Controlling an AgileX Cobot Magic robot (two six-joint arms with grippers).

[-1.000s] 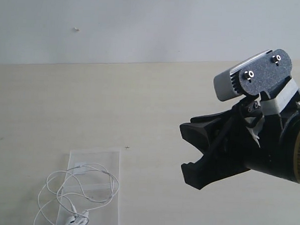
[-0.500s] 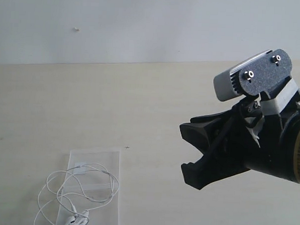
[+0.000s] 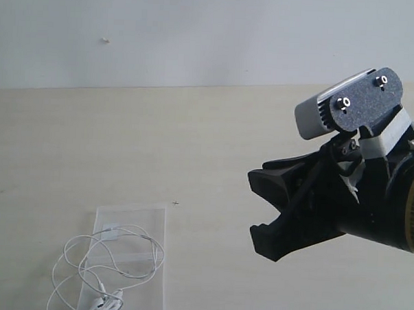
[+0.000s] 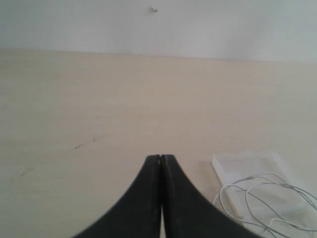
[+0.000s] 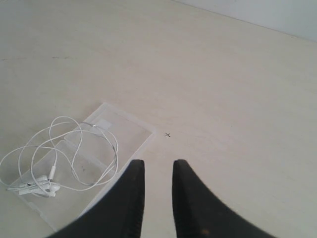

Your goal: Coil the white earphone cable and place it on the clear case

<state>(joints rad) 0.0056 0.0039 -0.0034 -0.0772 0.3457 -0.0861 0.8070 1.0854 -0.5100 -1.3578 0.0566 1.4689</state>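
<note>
The white earphone cable [image 3: 109,264] lies in loose loops across the clear case [image 3: 146,215] at the exterior view's lower left, apparently nearer the clenched, empty left gripper [image 4: 161,157] than the raised right gripper [image 3: 253,204], whose jaws stand slightly apart, holding nothing.

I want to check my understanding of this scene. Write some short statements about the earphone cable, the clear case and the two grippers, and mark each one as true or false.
1. The white earphone cable lies partly on the clear case. True.
2. The right gripper is holding the cable. False: it is open and empty, apart from the cable.
3. The left gripper is shut with nothing between its jaws. True.
4. The cable is wound into a tight, neat coil. False: it lies in loose, uneven loops, and some spill off the case onto the table.
</note>
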